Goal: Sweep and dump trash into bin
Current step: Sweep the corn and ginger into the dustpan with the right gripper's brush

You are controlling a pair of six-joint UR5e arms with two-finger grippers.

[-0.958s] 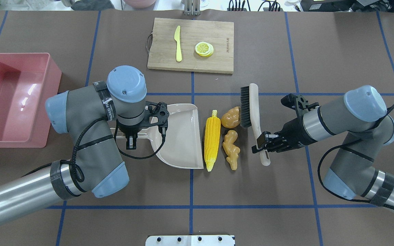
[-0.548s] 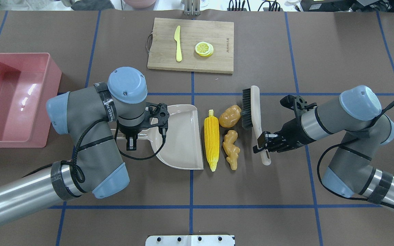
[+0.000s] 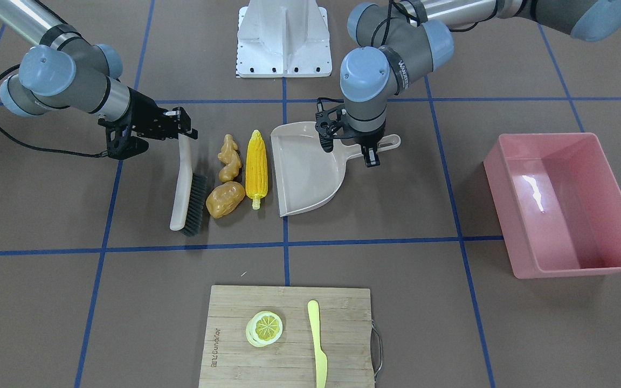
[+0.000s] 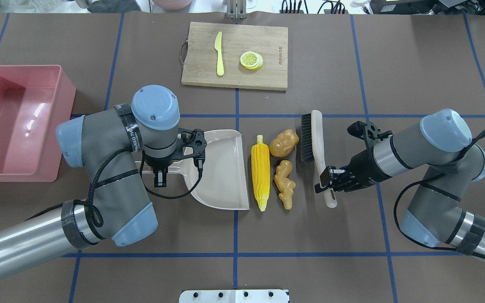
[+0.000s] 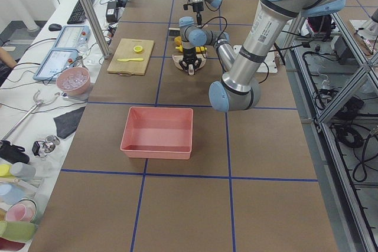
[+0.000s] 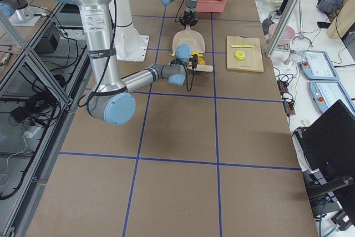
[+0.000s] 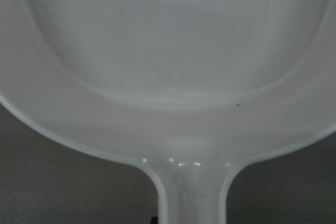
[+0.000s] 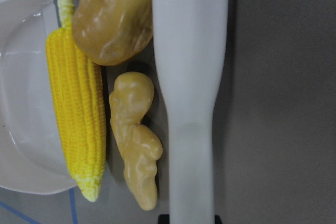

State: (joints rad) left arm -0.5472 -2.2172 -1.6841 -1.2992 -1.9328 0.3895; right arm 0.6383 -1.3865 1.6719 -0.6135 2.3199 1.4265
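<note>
Three trash items lie between the dustpan [image 4: 221,168] and the brush [image 4: 315,139]. The corn cob [image 4: 260,176] rests along the dustpan's open lip. The potato [image 4: 283,143] and ginger root [image 4: 285,184] are just beside it on the brush side. I find the right gripper [image 4: 329,179] clamped on the brush handle, with the bristles next to the potato; I cannot confirm contact. The left gripper [image 3: 367,145] grips the dustpan handle. The bin [image 4: 15,67] stands well apart, on the robot's left.
</note>
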